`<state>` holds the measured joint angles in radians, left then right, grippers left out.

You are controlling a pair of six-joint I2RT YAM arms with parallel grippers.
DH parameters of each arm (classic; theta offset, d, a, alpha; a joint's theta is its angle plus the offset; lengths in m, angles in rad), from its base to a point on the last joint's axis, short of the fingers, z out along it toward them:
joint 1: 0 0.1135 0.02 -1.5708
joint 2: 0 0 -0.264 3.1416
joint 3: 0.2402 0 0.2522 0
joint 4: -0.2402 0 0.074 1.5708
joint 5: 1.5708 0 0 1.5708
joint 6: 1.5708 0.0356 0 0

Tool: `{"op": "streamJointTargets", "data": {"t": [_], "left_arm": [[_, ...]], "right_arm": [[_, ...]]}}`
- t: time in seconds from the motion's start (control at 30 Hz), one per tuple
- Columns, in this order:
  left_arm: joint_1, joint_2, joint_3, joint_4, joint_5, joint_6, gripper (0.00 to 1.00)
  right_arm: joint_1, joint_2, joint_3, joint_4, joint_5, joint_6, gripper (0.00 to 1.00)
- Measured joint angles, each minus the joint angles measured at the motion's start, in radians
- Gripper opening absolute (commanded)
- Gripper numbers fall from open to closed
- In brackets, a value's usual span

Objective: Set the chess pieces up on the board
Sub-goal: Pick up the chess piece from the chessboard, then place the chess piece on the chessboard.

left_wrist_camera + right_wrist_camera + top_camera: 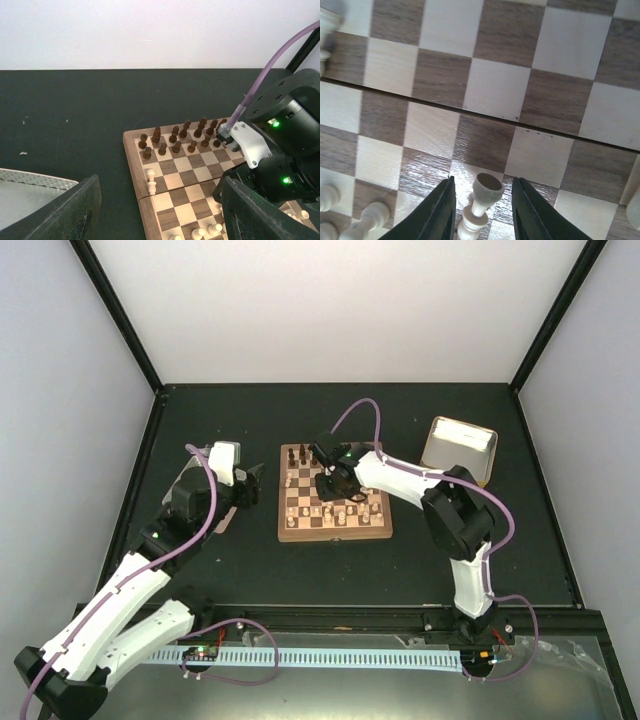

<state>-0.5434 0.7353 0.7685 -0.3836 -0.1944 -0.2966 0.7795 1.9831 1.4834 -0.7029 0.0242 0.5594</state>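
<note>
My right jaws sit a little apart around a pale piece [487, 186] tipped over on the board [495, 90], not squeezing. My left jaws hang wide, empty.

Chess pieces [485, 189] on the board [335, 536], between the left tray [30, 192] and the farther-back right tray [460, 450].

Checked wooden board [335, 535] lying flat, pale chess pieces [151, 181] upright on it
</note>
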Motion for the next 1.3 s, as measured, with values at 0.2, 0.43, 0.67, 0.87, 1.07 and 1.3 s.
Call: {"op": "streamJointTargets", "data": {"t": [0.2,0.43,0.67,0.87,1.07,1.3], "left_arm": [[0.0,0.0,-0.001,0.0,0.0,0.0,0.68],[0.0,0.0,-0.001,0.004,0.0,0.0,0.68],[0.0,0.0,-0.001,0.004,0.001,0.0,0.68],[0.0,0.021,-0.001,0.013,0.024,-0.001,0.72],[0.0,0.038,-0.029,0.064,0.111,-0.029,0.73],[0.0,0.101,-0.136,0.235,0.333,-0.084,0.7]], "right_arm": [[0.0,0.019,0.0,-0.021,0.01,0.025,0.3],[0.0,0.043,0.015,-0.027,0.012,0.032,0.19],[0.0,0.06,0.042,-0.018,0.021,0.047,0.12],[-0.001,0.03,0.002,0.072,0.018,0.066,0.12],[-0.003,-0.146,-0.126,0.212,-0.034,0.137,0.12],[-0.003,-0.325,-0.307,0.455,-0.238,0.34,0.11]]}}
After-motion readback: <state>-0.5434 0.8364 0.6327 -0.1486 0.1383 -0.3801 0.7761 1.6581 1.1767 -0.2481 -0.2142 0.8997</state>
